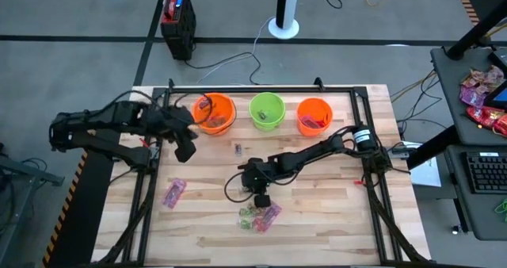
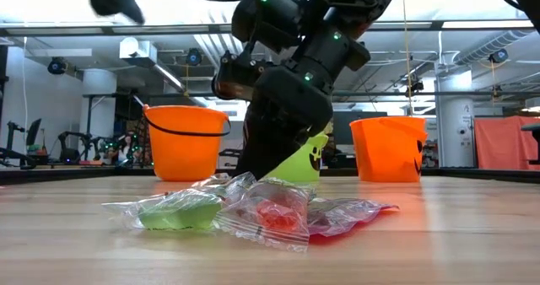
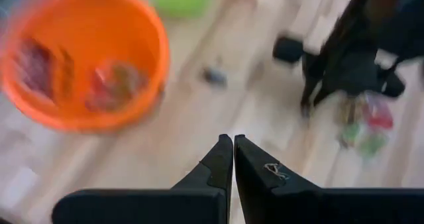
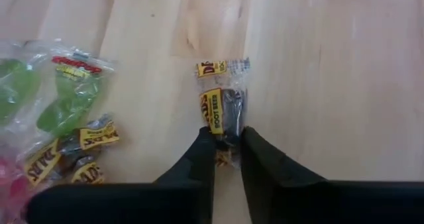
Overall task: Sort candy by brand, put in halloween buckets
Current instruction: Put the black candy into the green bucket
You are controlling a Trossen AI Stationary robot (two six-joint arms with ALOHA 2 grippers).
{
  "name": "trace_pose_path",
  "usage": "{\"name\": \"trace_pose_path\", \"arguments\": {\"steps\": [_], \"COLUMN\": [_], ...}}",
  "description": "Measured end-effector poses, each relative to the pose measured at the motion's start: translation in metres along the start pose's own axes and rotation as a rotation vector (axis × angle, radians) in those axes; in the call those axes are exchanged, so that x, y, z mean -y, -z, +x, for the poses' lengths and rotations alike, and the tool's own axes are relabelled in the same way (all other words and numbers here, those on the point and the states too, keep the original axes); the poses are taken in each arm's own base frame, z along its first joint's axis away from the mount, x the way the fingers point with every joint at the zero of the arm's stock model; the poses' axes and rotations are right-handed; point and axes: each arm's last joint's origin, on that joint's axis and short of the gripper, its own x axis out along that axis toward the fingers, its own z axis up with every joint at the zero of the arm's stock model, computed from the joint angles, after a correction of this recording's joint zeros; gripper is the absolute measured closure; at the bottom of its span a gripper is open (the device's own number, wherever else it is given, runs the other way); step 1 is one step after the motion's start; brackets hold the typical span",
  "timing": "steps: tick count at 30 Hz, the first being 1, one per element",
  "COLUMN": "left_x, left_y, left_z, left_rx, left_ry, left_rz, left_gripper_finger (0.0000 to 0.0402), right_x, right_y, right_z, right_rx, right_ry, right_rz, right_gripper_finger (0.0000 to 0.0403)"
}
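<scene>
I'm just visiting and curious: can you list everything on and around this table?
Buckets: three; orange, green, orange; in a row at the table's far edge.
Pink packet: one, near the table's left side.
Small sweet: one, dark, in front of the buckets.
Candy pile: green, red and pink wrappers, near the front.
Root beer candy: one, yellow and brown, between the right gripper's fingers.
Table: one, light wood.
Left gripper: dark, shut, near the left bucket.
Right gripper: dark, beside the pile.
</scene>
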Motion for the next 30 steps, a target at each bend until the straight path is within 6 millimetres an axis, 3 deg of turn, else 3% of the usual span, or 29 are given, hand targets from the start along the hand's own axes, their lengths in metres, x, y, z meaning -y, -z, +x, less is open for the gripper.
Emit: {"name": "trace_pose_path", "arguments": {"steps": [3,5,13,16,19,24,30], "left_x": [0.001,0.003,0.015,0.016,0.013,0.012,0.013], "left_y": [0.019,0.032,0.089,0.108,0.118,0.126,0.133], "left_z": [0.015,0.025,0.069,0.085,0.097,0.110,0.125], "left_rx": [-0.081,-0.125,-0.404,-0.486,-0.524,-0.531,-0.537], "left_ry": [0.044,0.066,-0.020,-0.105,-0.171,-0.191,-0.195], "left_rz": [-0.055,-0.101,-0.376,-0.418,-0.439,-0.454,-0.482], "left_gripper_finger": [0.0401,0.0401,0.0396,0.0374,0.0337,0.0258,0.0191], "right_x": [0.000,0.004,0.049,0.077,0.107,0.145,0.178], "right_y": [-0.005,-0.014,-0.039,-0.045,-0.040,-0.023,-0.007], "right_z": [-0.013,-0.032,-0.156,-0.207,-0.239,-0.256,-0.244], "right_rx": [0.011,0.042,0.087,0.155,0.184,0.167,0.114], "right_ry": [-0.005,0.005,0.287,0.399,0.475,0.477,0.402], "right_rz": [0.023,0.063,0.204,0.274,0.355,0.465,0.571], "right_gripper_finger": [0.0368,0.0380,0.0396,0.0396,0.0396,0.0395,0.0366]}}
